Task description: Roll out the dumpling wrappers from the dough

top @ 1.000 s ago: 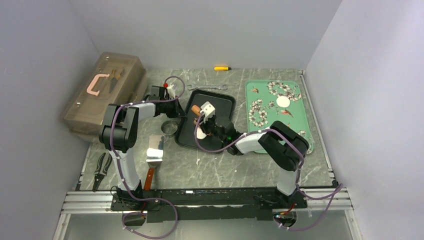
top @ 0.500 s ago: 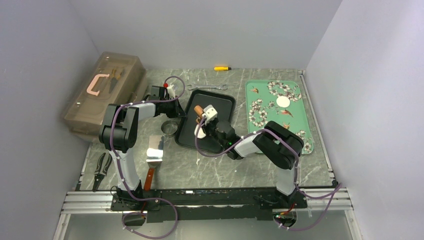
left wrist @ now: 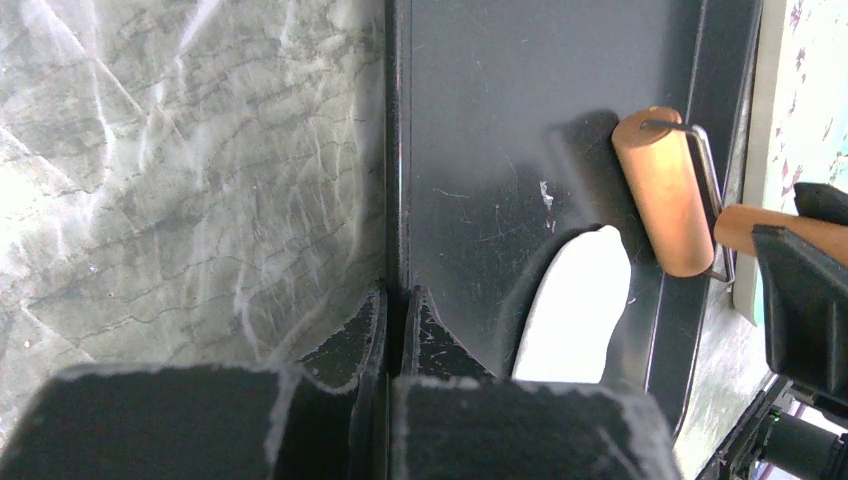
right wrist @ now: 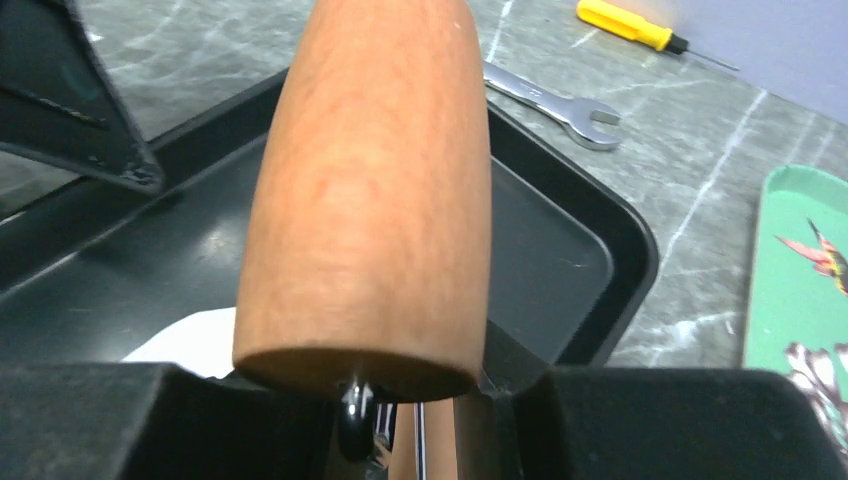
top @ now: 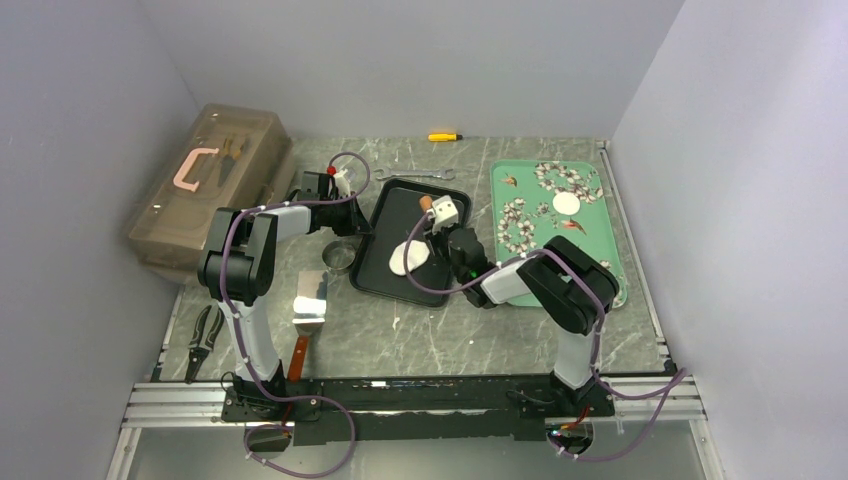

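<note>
**Location.** The dough [top: 409, 257], a matte white lump already pressed into a soft-edged oval sheet, lies flat on the floor of the black metal baking tray [top: 455, 195], in its near half. One finished dumpling wrapper [top: 566, 203], a small thin white round, sits on the green floral serving tray [top: 600, 255] to the right, well apart from the dough.

**Grippers.** The left gripper [left wrist: 394, 305] has its jaws closed on the black tray's left rim, one finger inside the wall and one outside. I read this as bracing the tray. The right gripper [right wrist: 415, 425] is clamped on the handle of the brown wooden roller [left wrist: 663, 190]. The roller's drum lies just beyond the dough's far tip, toward the tray's back right. I cannot tell whether it rests on the tray floor or hangs just above it.

**Handling assessment.** I judge the dough to be light, soft and plastic. It should keep whatever shape is pressed into it, tear if pinched or dragged, and may cling to the drum or the tray floor. I would not take it between the fingers at all. It should be worked only through the roller, with the drum laid across the sheet's width and run along its length under moderate downward load.

The thin edges are the weak part. When a piece has to be lifted, it should be taken from underneath at an edge. The flat metal scraper [top: 310, 300] on the table left of the tray looks suited to that. The shiny metal ring cutter [top: 340, 256] stands just beside the tray's near left corner.

**Risk.** If the left hold on the rim slackens, I expect the tray to slide under the rolling load.
</note>
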`<control>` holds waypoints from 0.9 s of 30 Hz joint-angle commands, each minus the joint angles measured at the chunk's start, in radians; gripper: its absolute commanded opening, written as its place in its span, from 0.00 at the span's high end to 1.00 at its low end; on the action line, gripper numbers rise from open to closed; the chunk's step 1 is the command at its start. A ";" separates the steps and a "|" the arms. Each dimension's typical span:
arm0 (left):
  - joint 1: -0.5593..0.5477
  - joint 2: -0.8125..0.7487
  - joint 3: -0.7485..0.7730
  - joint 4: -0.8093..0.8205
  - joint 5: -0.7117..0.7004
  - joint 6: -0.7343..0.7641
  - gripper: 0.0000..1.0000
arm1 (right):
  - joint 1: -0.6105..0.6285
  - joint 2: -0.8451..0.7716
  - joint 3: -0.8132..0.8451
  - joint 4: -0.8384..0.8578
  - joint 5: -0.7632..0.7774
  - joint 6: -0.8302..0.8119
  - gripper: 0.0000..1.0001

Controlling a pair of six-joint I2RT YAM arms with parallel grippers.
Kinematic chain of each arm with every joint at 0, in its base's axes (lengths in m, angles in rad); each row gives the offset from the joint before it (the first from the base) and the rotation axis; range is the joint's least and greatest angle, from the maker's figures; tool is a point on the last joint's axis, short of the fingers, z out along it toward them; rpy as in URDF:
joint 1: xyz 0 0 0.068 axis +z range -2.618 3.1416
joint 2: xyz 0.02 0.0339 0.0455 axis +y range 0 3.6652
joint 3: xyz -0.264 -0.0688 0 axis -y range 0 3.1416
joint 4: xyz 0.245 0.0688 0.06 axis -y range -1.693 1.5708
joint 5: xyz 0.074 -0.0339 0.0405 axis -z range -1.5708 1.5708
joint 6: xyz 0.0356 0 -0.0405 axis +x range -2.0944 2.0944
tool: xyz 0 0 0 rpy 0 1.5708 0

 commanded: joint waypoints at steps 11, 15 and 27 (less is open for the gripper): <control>-0.002 0.029 -0.017 -0.064 -0.074 0.030 1.00 | -0.012 -0.117 0.048 -0.358 -0.047 0.002 1.00; -0.002 0.034 -0.021 -0.058 -0.072 0.024 1.00 | 0.000 -0.183 0.080 -0.328 -0.108 0.000 1.00; -0.002 0.042 -0.019 -0.059 -0.079 0.028 1.00 | 0.135 -0.093 0.168 -0.285 -0.056 -0.107 1.00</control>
